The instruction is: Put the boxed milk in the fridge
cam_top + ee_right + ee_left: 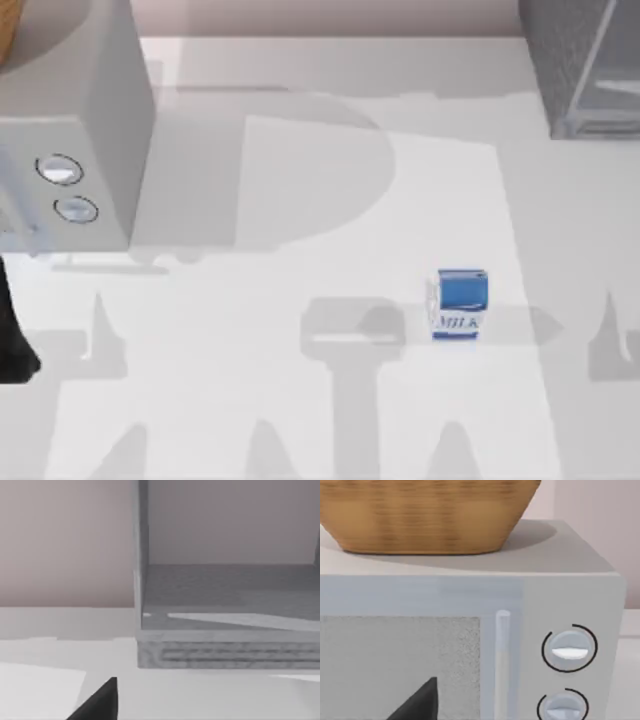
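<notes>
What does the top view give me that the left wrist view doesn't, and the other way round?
Top view alone: the boxed milk standing upright on the table, right of centre, and the fridge at the far right corner. Left wrist view alone: the microwave's speckled door panel and its upright handle. Both share: the microwave with its two round dials, and the wicker basket sitting on top of it.

pale grey box with 2 dials, perhaps a microwave, bearing wicker basket.
</notes>
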You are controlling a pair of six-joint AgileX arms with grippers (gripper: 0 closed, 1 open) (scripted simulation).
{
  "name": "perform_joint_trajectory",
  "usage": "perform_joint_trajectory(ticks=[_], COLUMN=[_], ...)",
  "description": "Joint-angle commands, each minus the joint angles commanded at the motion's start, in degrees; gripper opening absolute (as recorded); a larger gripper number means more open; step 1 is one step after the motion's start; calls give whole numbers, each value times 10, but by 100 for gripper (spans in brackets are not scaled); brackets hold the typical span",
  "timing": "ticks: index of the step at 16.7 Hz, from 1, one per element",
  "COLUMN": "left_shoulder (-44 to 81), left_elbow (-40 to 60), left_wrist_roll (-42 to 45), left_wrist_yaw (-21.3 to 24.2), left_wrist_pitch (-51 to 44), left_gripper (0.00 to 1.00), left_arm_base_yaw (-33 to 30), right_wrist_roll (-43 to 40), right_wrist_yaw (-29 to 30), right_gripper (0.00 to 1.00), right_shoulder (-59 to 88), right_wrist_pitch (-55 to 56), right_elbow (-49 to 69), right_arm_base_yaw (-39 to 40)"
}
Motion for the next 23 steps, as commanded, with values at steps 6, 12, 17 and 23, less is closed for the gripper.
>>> perform_joint_trajectory(ticks=[6, 12, 17, 23], left_shoulder=[0, 0, 0, 0], left_elbow=[0, 0, 0, 0], left_wrist_roll=[0, 0, 0, 0], left_wrist_yaw=[0, 0, 0, 0], left_wrist_pitch=[0, 0, 0, 0], left_gripper=[100, 100, 100, 100], left_arm_base_yaw=[0, 0, 0, 0], right_wrist_roll=[15, 67, 114, 149], right_wrist_yaw=[27, 139, 261, 406], right_gripper=[100, 100, 100, 100], right_shoulder=[53, 279, 538, 860], right_wrist_pitch=[33, 175, 345, 575], right_elbow=[5, 27, 59, 110], right_arm_base_yaw=[31, 150, 278, 421])
